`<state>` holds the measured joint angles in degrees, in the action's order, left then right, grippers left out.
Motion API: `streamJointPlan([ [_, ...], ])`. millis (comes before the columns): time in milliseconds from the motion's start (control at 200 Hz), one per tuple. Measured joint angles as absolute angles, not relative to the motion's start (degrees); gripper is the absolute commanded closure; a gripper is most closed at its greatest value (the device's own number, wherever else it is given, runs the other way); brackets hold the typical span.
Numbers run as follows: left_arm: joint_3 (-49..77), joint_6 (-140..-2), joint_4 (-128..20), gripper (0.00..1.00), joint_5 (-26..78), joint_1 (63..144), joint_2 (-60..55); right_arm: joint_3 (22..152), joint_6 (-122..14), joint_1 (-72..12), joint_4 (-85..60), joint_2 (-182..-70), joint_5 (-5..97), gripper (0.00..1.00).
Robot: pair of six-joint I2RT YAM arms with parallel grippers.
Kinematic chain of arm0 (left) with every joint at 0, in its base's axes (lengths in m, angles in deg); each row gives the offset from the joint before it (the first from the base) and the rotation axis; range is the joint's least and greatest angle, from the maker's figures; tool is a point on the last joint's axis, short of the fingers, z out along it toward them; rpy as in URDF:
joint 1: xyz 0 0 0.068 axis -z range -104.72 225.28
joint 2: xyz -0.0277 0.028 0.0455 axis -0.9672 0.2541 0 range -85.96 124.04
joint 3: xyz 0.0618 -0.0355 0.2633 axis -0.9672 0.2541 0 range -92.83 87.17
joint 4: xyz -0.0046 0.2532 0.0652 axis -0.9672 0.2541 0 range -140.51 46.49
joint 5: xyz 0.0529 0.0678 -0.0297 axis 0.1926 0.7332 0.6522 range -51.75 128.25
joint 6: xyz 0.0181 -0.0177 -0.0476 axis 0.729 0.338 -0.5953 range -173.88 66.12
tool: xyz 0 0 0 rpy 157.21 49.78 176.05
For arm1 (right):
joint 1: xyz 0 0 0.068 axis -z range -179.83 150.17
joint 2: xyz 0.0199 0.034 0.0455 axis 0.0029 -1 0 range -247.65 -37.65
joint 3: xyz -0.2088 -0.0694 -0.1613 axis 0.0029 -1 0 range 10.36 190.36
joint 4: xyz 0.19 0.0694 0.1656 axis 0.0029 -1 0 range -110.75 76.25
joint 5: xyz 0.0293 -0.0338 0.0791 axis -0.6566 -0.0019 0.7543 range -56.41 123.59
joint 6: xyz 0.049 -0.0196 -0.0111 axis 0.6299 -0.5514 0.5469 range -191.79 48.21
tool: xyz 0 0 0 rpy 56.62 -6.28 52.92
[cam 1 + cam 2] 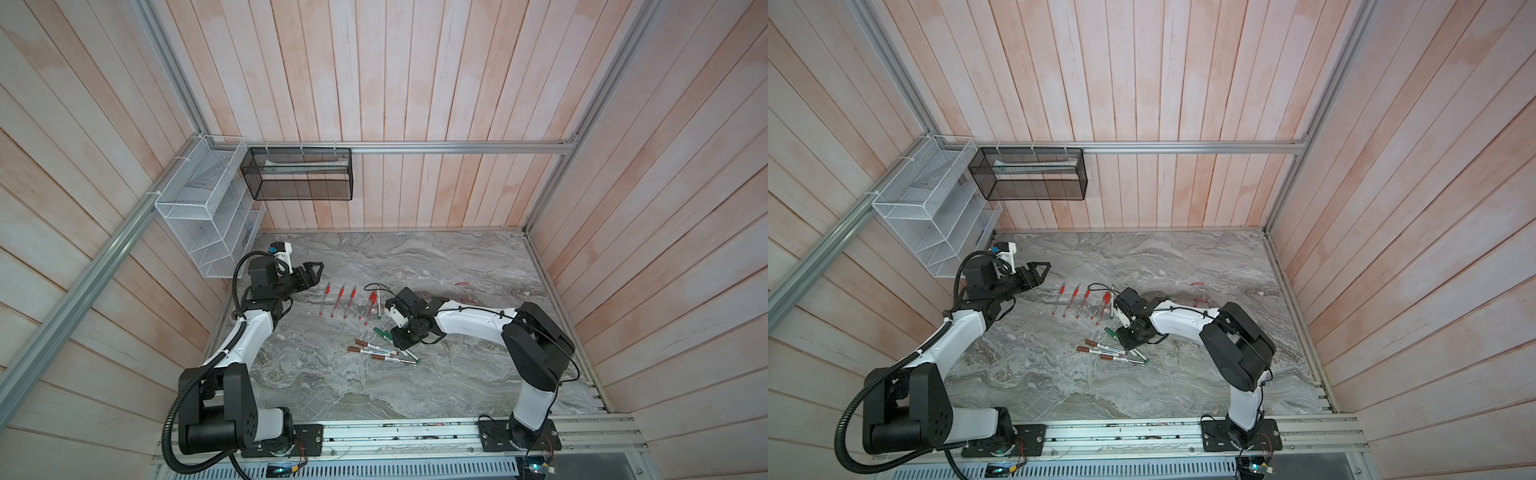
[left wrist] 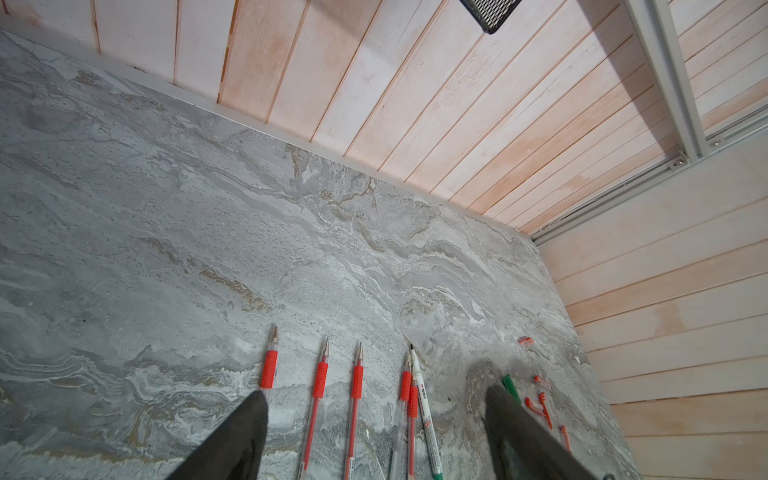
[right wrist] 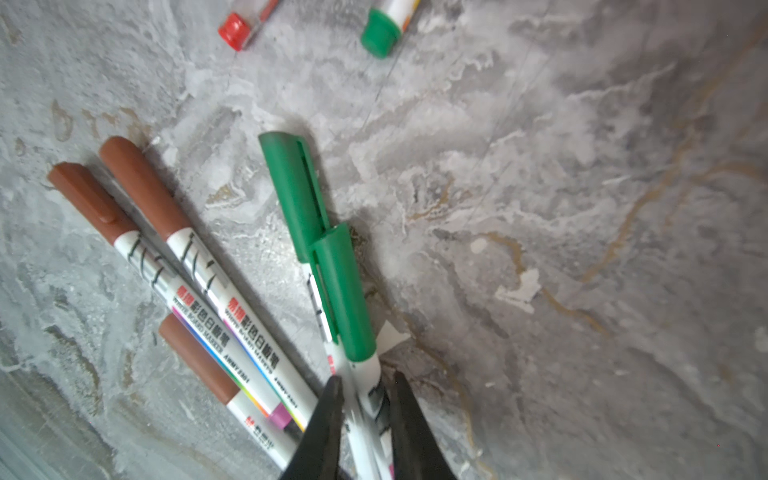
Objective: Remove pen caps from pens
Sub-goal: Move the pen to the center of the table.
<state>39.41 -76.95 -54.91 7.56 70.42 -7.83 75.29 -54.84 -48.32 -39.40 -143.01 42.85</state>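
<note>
Several clear pens with red grips (image 1: 340, 299) (image 2: 320, 380) lie uncapped in a row at the middle left, beside an uncapped white marker (image 2: 424, 411). Slim red pen caps (image 1: 469, 300) (image 2: 540, 405) lie loose further right. Nearer the front, three brown-capped markers (image 1: 370, 351) (image 3: 141, 187) lie in a cluster with two green-capped markers (image 3: 340, 286). My right gripper (image 1: 401, 340) (image 3: 363, 380) is down on this cluster. Its jaws press the white barrels of the two green-capped markers just behind one green cap. My left gripper (image 1: 318, 268) (image 2: 376, 392) hovers open above the left end of the pen row, holding nothing.
A white wire basket (image 1: 199, 208) and a black mesh basket (image 1: 299, 174) hang on the back left walls. Wooden panel walls enclose the marble table (image 1: 457, 374) on three sides. An aluminium rail (image 1: 415, 432) with both arm bases runs along the front edge.
</note>
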Motion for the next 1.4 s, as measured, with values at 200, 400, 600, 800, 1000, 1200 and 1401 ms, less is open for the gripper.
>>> streamJointPlan([
  [200,39.41,-77.32,-55.02,0.17,7.1,70.39,-7.83,75.25,-55.45,-47.08,-39.05,-142.92,42.93,0.78],
  [400,39.52,-77.5,-55.42,0.17,7.01,70.35,-7.83,73.06,-55.45,-44.56,-38.81,-141.17,43.41,0.78],
  [600,39.6,-77.5,-55.48,0.17,6.99,70.31,-7.85,72.3,-55.56,-43.58,-38.2,-141.02,44.0,0.68],
  [800,39.78,-77.52,-55.68,0.17,6.99,70.31,-7.85,70.35,-55.27,-41.87,-37.26,-139.8,45.27,0.67],
  [1000,39.91,-77.65,-55.72,0.17,6.99,70.28,-7.88,69.11,-55.12,-39.27,-37.55,-138.05,46.45,0.69],
  [1200,40.04,-77.67,-55.72,0.17,6.97,70.26,-7.88,69.11,-55.34,-39.01,-37.7,-137.7,47.26,0.67],
  [1401,40.06,-77.67,-55.74,0.17,6.94,70.09,-7.88,69.11,-55.47,-37.59,-37.81,-137.37,46.91,0.71],
])
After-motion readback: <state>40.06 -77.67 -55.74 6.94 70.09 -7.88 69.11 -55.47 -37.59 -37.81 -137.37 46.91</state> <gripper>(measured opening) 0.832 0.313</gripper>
